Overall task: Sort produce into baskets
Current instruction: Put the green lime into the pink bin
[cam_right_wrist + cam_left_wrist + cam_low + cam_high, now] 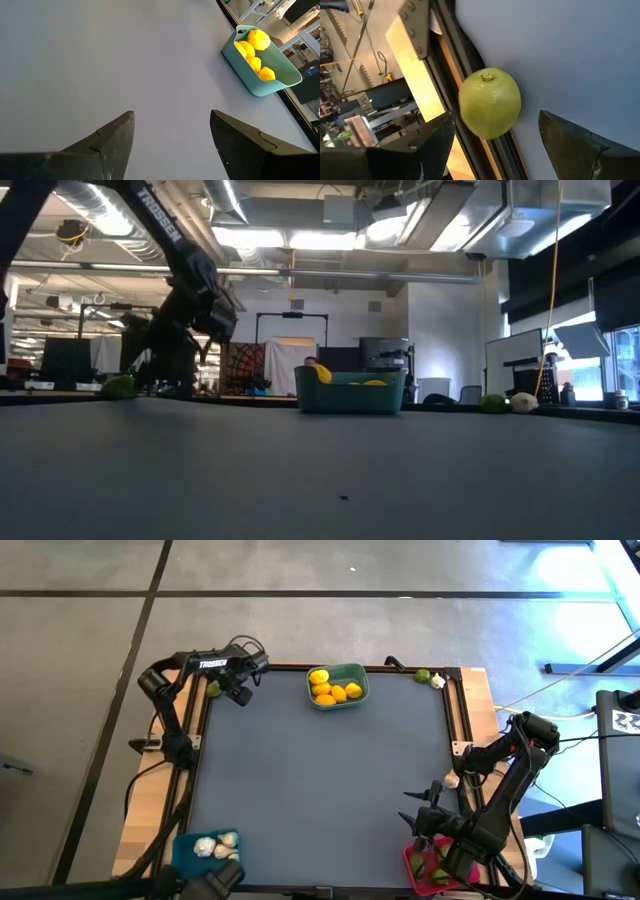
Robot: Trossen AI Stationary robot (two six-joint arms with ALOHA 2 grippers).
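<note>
**Left arm lined up on corner lime**

Table (320, 770): lime (490, 102) lies at 10 o'clock, against the edge rail. Left gripper (238, 692), fingers wide and empty, sits just at the lime's 3 o'clock; lime roundish, stem end up. Right gripper (425, 808), wide and empty, waits at 4 o'clock over the red basket (412, 862), well apart.

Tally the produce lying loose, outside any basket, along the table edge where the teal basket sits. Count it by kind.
Limes: 2
Garlic bulbs: 1
Total: 3
</note>
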